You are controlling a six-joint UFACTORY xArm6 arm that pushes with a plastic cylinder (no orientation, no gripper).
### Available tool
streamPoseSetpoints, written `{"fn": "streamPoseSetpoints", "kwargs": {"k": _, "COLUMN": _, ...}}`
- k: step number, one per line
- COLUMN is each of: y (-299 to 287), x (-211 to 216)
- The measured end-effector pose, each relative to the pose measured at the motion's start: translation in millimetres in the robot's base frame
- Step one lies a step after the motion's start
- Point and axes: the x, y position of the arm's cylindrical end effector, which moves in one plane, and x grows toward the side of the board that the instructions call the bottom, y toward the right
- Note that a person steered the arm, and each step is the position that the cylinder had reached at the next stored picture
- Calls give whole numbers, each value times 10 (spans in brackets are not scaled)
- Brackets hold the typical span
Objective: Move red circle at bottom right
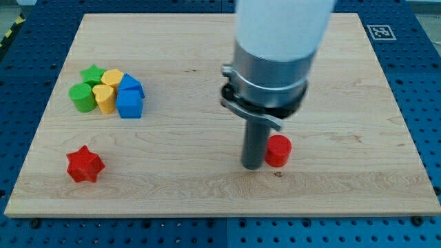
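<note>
The red circle block (279, 151) stands on the wooden board (207, 193), right of the middle and toward the view's bottom. My tip (252, 167) rests on the board just at the red circle's left side, touching or nearly touching it. The rod hangs from a large white and grey arm body that hides part of the board above it.
A red star block (85, 164) lies at the view's bottom left. A tight cluster sits at the upper left: green star (92, 74), green cylinder (82, 97), two yellow blocks (105, 97), and two blue blocks (129, 104). The board's bottom edge is close below my tip.
</note>
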Motion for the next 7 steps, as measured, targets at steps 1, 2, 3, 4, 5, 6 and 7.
{"fn": "streamPoseSetpoints", "kwargs": {"k": 1, "y": 125, "x": -146}}
{"fn": "streamPoseSetpoints", "kwargs": {"k": 2, "y": 472, "x": 67}}
{"fn": "streamPoseSetpoints", "kwargs": {"k": 3, "y": 816, "x": 127}}
{"fn": "streamPoseSetpoints", "kwargs": {"k": 4, "y": 830, "x": -155}}
{"fn": "streamPoseSetpoints", "kwargs": {"k": 5, "y": 959, "x": -209}}
{"fn": "streamPoseSetpoints", "kwargs": {"k": 6, "y": 1266, "x": -60}}
{"fn": "streamPoseSetpoints", "kwargs": {"k": 7, "y": 1127, "x": -26}}
